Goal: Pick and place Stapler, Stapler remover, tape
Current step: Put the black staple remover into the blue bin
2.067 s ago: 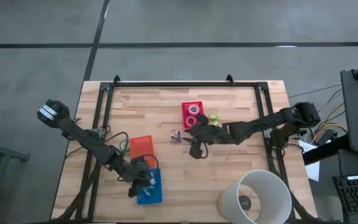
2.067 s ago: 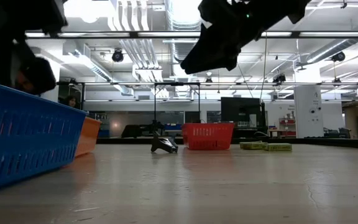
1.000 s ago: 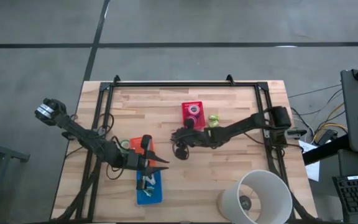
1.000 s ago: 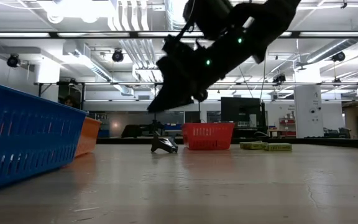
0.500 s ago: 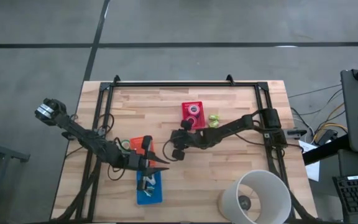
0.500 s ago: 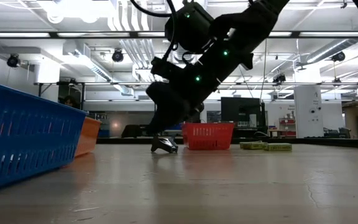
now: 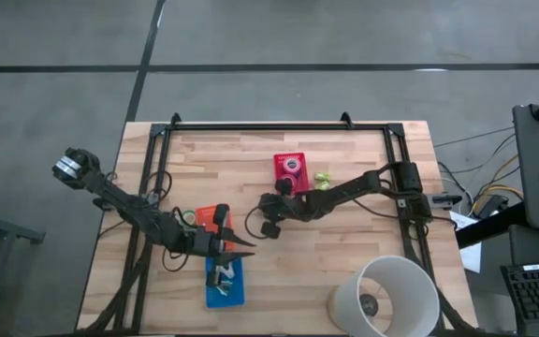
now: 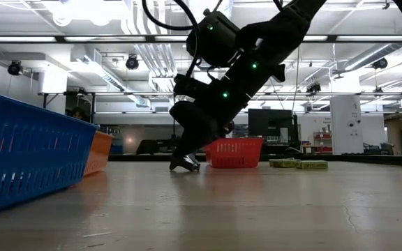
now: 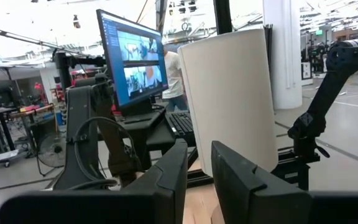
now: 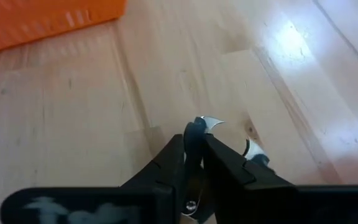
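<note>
High view: wooden plank tabletop (image 7: 344,262) w/ black metal frame. Right pincer (image 7: 263,225) is reaching toward the middle of the tabletop, just beside the red basket (image 7: 289,165), which is holding a pinkish ring of tape (image 7: 292,166). Two greenish tape rolls (image 7: 322,179) are lying on the wood beside that basket. Left pincer (image 7: 241,247) is hovering betw. the orange basket (image 7: 212,217) and the blue basket (image 7: 224,284); the blue one is holding white and teal items. Big white cylinder (image 7: 385,296) is standing at the near right corner. Vs. 1 s ago, right arm is sitting further left and folded tighter; left arm is unchanged.

Low view: right pincer (image 8: 185,157) is coming down onto the small dark staple remover (image 8: 185,163) on the tabletop, red mesh basket behind it, blue ribbed basket wall (image 8: 26,153) close on the left. 1 s ago the pincer was hanging clear above the remover; now it is touching it.

Left wrist view: left pincer fingers (image 9: 229,171), flat dark plates, are standing slightly apart w/ nothing betw. them; white smooth cylinder beyond, a monitor (image 9: 132,59) and a person in a white shirt (image 9: 174,68) behind.

Right wrist view: right pincer is clenching on the remover, its curved metal claw (image 10: 211,122) poking out past the fingertips; pale wood grain all round, orange basket at the far edge.
</note>
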Available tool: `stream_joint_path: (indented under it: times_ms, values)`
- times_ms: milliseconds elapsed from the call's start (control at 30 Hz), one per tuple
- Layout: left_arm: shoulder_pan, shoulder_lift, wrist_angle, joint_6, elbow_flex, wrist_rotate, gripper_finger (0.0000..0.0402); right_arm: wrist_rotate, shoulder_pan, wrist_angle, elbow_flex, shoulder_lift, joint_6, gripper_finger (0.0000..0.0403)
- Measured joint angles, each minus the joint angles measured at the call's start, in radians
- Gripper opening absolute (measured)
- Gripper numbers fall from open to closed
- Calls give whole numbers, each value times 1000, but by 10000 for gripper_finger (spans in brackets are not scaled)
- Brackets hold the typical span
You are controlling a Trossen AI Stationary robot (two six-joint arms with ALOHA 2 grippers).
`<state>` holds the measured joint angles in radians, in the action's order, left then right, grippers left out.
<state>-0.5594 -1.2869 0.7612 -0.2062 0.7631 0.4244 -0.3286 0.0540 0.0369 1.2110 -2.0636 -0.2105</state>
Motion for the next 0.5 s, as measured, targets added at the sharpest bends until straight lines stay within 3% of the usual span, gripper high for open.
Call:
stream_joint_path:
  times_ms: [233, 500]
  values:
    - [0, 0, 0, 0, 0, 0, 76, 19, -1, 4, 0, 0, 7, 11]
    - [0, 0, -11, -2, 0, 0, 76, 23, 1, -5, -1, 26, 36, 8]
